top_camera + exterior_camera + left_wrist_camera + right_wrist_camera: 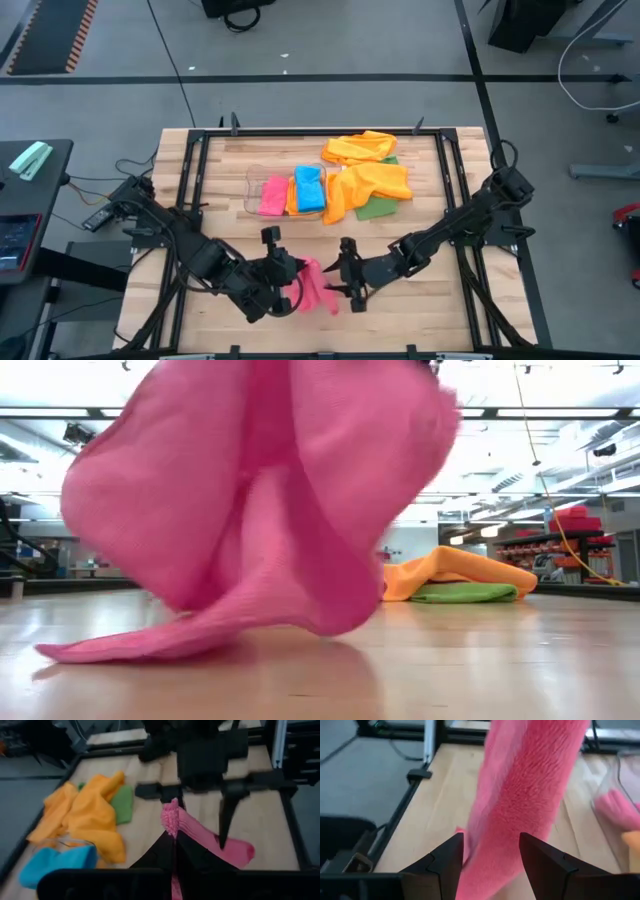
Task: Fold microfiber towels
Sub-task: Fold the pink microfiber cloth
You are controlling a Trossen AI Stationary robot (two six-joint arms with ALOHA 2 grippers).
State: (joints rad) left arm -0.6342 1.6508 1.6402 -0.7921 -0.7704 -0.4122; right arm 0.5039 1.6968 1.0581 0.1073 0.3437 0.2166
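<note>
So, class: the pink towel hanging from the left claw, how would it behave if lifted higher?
The pink towel looks floppy: it droops in folds from the shut left claw, one end trailing on the table. Probably light, since one pinch holds it. Its fuzzy pile suggests it won't slip easily.

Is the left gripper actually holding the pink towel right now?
Holding. The left wrist view shows the left gripper shut, with the pink towel bunched up out of its closed fingertips. The high view shows the towel hanging from it.
</note>
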